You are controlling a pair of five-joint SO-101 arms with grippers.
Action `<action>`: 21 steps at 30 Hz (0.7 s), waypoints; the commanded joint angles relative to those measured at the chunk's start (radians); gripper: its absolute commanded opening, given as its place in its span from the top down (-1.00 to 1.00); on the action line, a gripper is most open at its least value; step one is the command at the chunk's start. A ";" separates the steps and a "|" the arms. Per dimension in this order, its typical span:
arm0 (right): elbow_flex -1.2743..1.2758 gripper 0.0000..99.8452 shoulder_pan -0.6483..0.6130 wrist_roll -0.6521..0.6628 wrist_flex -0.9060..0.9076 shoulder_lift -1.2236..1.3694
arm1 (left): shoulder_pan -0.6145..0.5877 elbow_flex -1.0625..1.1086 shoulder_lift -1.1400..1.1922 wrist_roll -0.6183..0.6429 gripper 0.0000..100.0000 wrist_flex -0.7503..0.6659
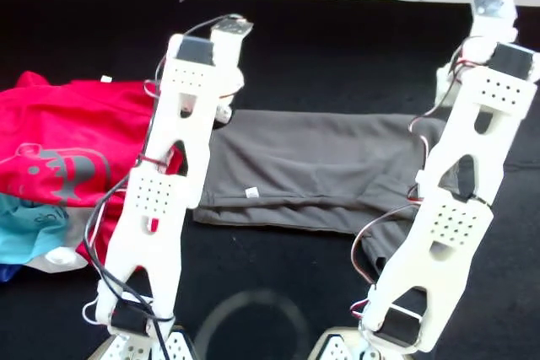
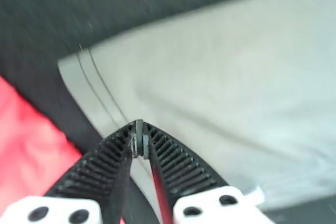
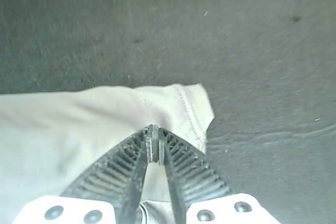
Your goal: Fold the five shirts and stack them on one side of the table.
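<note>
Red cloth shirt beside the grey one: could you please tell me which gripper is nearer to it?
Left. The left gripper is over the end of the grey cloth shirt next to the red cloth shirt; the right gripper is over its opposite end.

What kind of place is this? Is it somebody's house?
Probably a robot workbench, not a home: the left arm and right arm stand at a black table, with a grey shirt spread flat beside a red shirt.

Flat shirt (image 1: pixel 312 170) lies on table (image 1: pixel 337 48); shirt pile (image 1: pixel 67 158) just left of it; left gripper (image 2: pixel 137 140) and right gripper (image 3: pixel 152 142) over its ends.
</note>
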 commanded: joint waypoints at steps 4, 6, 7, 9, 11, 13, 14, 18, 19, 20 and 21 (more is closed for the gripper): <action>-0.081 0.98 0.048 -0.002 0.022 -0.064 | 0.051 0.705 -0.446 0.011 0.98 -0.060; -0.041 0.98 0.054 -0.002 0.024 -0.120 | 0.050 0.926 -0.549 0.008 0.98 -0.181; -0.007 0.98 0.056 0.000 0.024 -0.162 | 0.050 1.041 -0.604 0.008 0.98 -0.255; 0.099 0.98 0.050 0.029 0.024 -0.262 | 0.058 1.253 -0.713 0.008 0.98 -0.388; 0.255 0.98 0.035 0.069 0.022 -0.372 | 0.071 1.438 -0.812 0.008 0.98 -0.506; 0.429 0.98 0.013 0.091 0.021 -0.490 | 0.073 1.589 -0.895 0.002 0.98 -0.609; 0.516 0.98 0.005 0.095 0.021 -0.545 | 0.071 1.650 -0.928 -0.012 0.98 -0.654; 0.834 0.98 -0.041 0.098 0.015 -0.751 | 0.073 1.814 -1.010 -0.025 0.98 -0.750; 0.908 0.98 -0.051 0.098 0.002 -0.796 | 0.074 1.842 -1.027 -0.025 0.98 -0.760; 0.977 0.98 -0.061 0.098 -0.015 -0.837 | 0.076 1.862 -1.041 -0.025 0.98 -0.760; 1.052 0.98 -0.065 0.098 -0.039 -0.877 | 0.074 1.877 -1.055 -0.025 0.98 -0.760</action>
